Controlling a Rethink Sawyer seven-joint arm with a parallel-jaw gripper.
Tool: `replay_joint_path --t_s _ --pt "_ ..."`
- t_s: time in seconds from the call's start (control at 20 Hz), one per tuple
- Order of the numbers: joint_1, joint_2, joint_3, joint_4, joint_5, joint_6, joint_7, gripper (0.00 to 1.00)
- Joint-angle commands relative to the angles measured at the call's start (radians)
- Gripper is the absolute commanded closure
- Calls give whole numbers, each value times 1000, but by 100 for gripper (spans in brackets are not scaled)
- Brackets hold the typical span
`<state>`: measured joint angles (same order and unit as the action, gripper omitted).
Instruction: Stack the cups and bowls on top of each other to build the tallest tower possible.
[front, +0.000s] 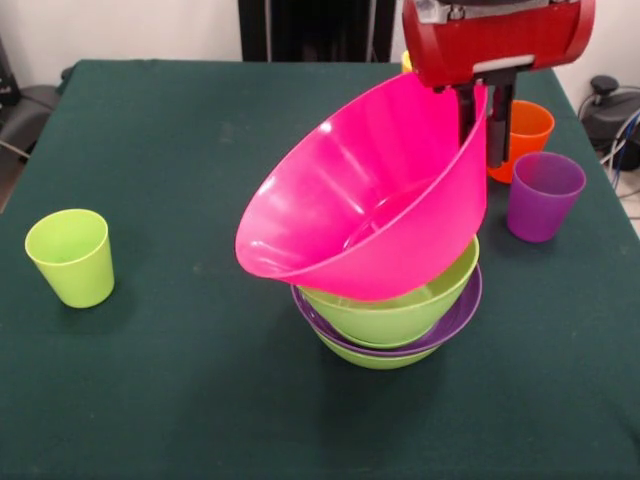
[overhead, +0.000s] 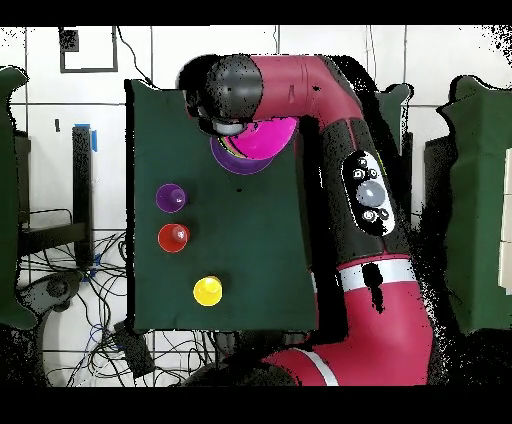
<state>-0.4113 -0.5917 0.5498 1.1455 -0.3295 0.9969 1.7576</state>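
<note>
Gripper (front: 486, 120) lowered from above, fingers clamped on pink bowl (front: 370, 190) rim

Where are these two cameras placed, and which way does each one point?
Front view: sits across the table, facing the robot and looking down at the tilted pink bowl on the tower; only the arm's red end and the gripper on the bowl's rim show.
Overhead view: sits above the table, looking straight down; the whole red arm shows, bending over the stack.
Shared: the table, pink bowl, purple cup.
</note>
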Motion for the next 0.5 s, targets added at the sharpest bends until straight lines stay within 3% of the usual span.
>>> replay_joint_path --t_s 0.05,0.5 --pt "19 17 -59 -36 -37 -1 46 100" --pt "27 12 -67 -45 -31 12 45 100"
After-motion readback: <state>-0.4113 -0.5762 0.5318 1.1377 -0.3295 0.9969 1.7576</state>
